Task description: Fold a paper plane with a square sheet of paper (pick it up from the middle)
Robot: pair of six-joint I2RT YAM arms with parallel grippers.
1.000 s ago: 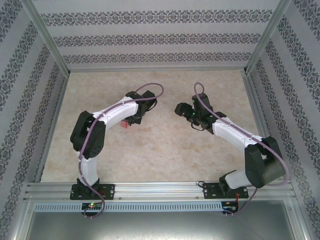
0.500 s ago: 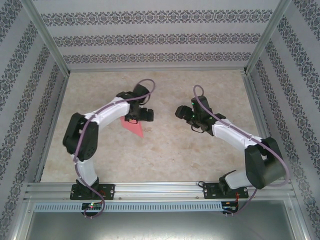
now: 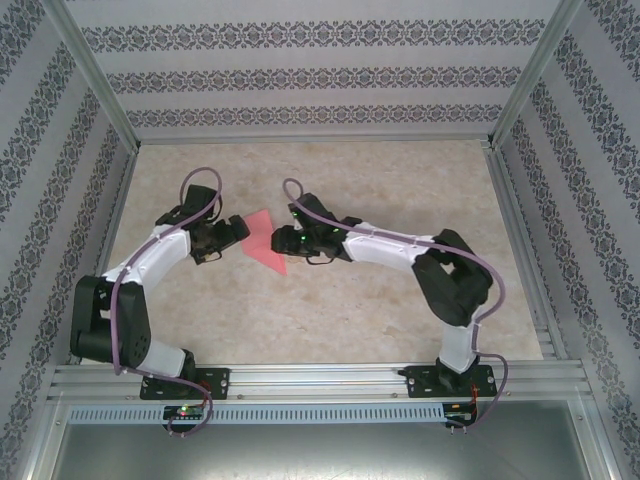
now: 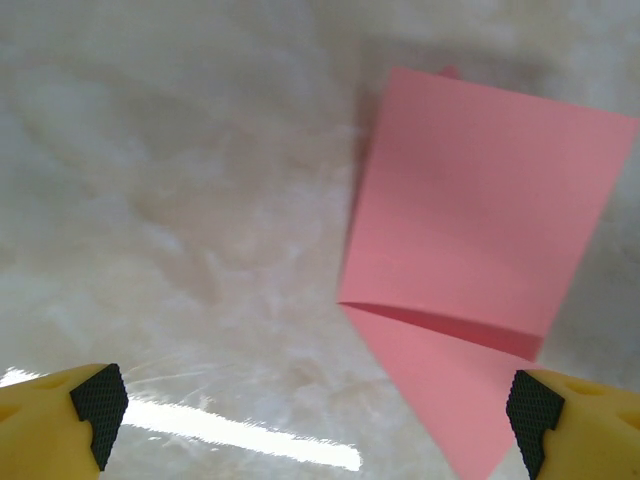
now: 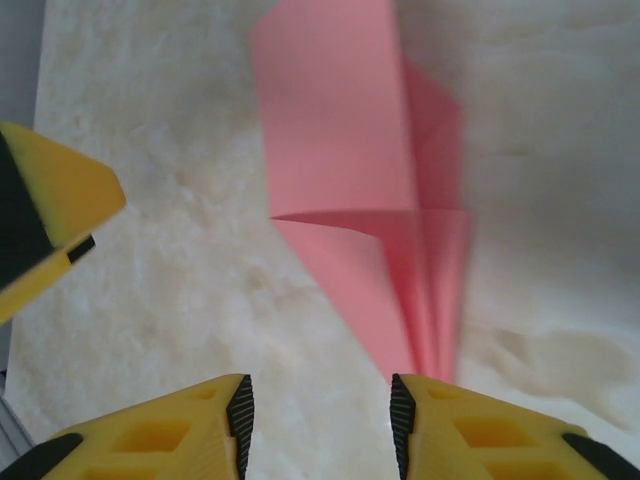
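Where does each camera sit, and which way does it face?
Top external: above and behind the bases, looking down on the table; shows the left arm, the right arm and the folded pink paper between them.
Left wrist: on the left arm, facing down at the paper; left end effector, fingertips wide apart.
Right wrist: on the right arm, facing the paper's pointed end; right end effector at the bottom.
Shared: all three see the paper on the table.

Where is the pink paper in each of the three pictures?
Top external: the pink paper lies mid-table, between the left gripper and the right gripper.
Left wrist: the pink paper is on the right, running down to the bottom edge.
Right wrist: the pink paper is at top centre, narrowing downward.
Shared landmark: the marbled table beneath it.
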